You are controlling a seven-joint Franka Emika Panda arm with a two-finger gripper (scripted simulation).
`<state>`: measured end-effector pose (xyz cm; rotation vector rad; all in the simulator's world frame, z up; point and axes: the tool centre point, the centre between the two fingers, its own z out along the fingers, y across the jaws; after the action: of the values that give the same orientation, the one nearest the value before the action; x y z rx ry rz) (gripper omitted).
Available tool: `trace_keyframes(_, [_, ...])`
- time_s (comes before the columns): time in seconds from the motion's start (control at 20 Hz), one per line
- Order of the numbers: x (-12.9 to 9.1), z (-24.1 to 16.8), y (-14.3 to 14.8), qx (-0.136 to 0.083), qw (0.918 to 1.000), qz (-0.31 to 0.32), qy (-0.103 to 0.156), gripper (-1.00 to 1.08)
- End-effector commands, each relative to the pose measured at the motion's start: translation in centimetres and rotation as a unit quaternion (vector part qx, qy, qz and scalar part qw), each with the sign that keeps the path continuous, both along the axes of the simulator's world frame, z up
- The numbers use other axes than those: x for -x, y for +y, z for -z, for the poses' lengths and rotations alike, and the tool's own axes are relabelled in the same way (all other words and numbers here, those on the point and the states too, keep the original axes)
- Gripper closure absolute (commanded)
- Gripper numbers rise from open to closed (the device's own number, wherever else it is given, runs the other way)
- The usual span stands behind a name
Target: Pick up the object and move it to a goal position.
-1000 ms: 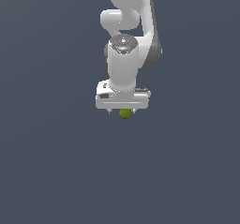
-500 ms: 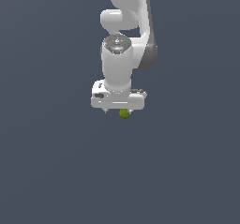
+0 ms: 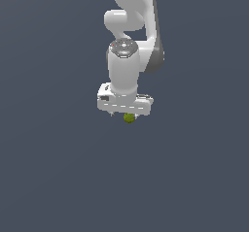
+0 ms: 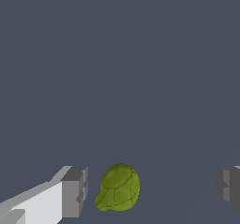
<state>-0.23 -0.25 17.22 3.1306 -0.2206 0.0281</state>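
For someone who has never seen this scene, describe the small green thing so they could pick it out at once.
Start at the white robot arm and follow it down to its fingers. Between them sits the object, a roundish olive-green lump with dark lines across a faintly faceted surface. It is the only coloured thing against the plain grey ground.

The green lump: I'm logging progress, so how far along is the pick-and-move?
Done: the gripper is positioned over the green lump. In hand: the lump sits between open fingers, nearer one, apart from both. Left: closing, lifting and carrying it; no goal marker is visible.
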Motion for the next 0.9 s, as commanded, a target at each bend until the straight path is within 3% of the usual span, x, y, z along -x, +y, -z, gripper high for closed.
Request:
trace_keyframes(0.0, [0.3, 0.4, 0.3, -0.001, 0.9998, 0.021, 0.000, -0.92])
trace_keyframes(0.4, [1.7, 2.0, 1.3, -0.005, 0.9934, 0.114, 0.003, -0.92])
trace_keyframes(0.85, [3.6, 3.9, 2.4, -0.008, 0.9733, 0.229, 0.005, -0.92])
